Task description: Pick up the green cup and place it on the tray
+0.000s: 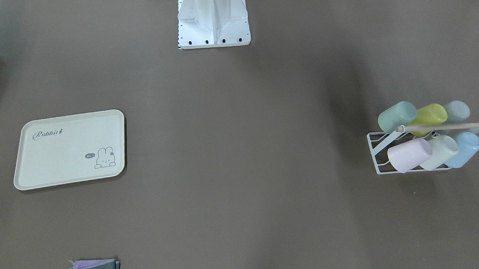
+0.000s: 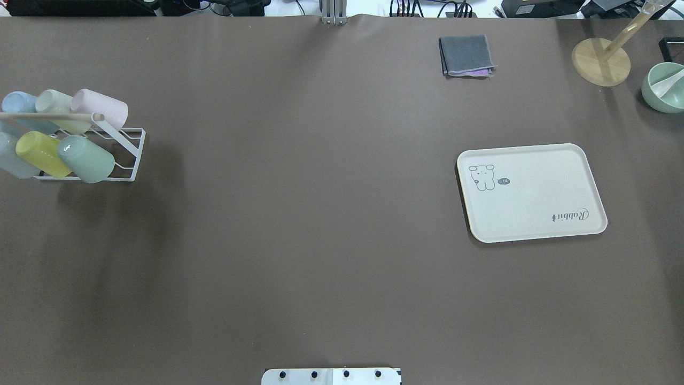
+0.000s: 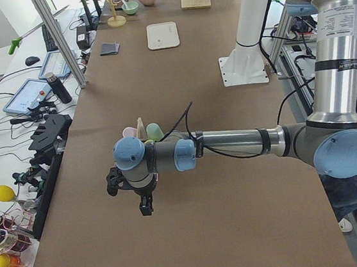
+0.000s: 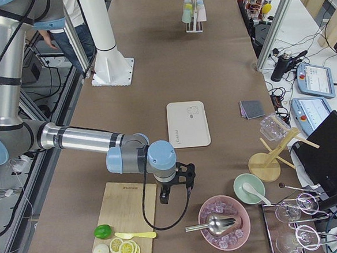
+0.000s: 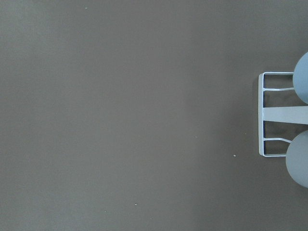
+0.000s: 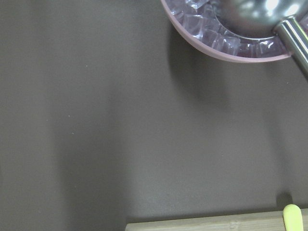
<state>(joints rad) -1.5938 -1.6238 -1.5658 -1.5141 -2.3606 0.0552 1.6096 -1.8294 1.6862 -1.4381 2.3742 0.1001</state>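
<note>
My left tool [image 3: 144, 205] hangs above the brown surface [image 2: 320, 240] near the white wire rack [image 2: 136, 155]; I cannot tell if it is parted or clenched. The small mint-green plastic cup [image 2: 85, 159] lies tilted at the rack's end, touching the yellow-green cup [image 2: 41, 154]. I should pinch only its free end, then carry it to the cream rectangular plastic tray [image 2: 534, 214], well apart.

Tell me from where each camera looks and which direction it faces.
Front-facing: across the table, facing the robot, looking down; base shows.
Overhead: behind the robot, facing forward and down; base edge.
Left: table's left end, along it; left arm, left claw.
Right: opposite end; right arm, right claw.
Left wrist: down beside the rack; no body.
Right wrist: down beside the ice bowl; no body.
Shared: front-facing and overhead both show tray, green cup.
</note>
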